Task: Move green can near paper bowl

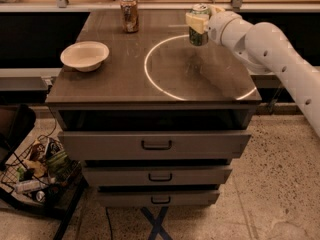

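The green can (199, 30) has a green and white label and a silver top. My gripper (198, 20) is shut on the green can and holds it a little above the right rear of the cabinet top (120, 79). The white arm reaches in from the right. The paper bowl (85, 55) is off-white with a flared rim. It sits at the left edge of the cabinet top, far to the left of the can.
A brownish-orange can (129, 14) stands at the back, left of centre. A bright ring of light (200, 66) lies on the cabinet top. Three shut drawers (156, 145) are below. A wire basket of clutter (37, 176) sits on the floor at the left.
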Tool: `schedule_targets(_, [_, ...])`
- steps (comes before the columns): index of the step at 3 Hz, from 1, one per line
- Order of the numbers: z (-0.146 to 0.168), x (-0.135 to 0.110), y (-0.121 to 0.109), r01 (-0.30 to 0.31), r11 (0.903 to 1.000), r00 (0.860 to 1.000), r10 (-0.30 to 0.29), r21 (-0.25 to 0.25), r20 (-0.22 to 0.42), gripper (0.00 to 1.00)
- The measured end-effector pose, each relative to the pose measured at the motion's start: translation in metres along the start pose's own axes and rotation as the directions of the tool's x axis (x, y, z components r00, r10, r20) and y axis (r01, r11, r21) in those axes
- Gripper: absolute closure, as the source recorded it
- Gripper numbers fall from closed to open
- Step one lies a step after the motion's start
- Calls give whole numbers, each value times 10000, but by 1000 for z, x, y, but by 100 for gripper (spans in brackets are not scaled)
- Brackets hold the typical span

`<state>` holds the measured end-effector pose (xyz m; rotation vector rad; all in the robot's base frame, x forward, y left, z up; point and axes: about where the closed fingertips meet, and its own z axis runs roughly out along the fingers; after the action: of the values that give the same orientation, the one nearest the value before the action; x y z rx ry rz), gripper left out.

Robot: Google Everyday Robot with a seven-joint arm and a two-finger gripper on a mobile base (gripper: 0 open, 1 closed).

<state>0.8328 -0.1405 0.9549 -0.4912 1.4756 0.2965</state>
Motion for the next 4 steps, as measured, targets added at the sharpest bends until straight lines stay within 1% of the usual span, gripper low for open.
schedule_targets(1, [-14,-41,6,481,9988,9982,-481,-12,350,100])
schedule_targets(2, [-32,-72,31,928,9954,9924,-906,-237,827,100])
schedule_targets(3, [-51,-81,65,948,9925,9900,-859,-770,1116,100])
schedule_targets(4, [-70,-92,108,970,9832,9870,-749,-1547,1425,100])
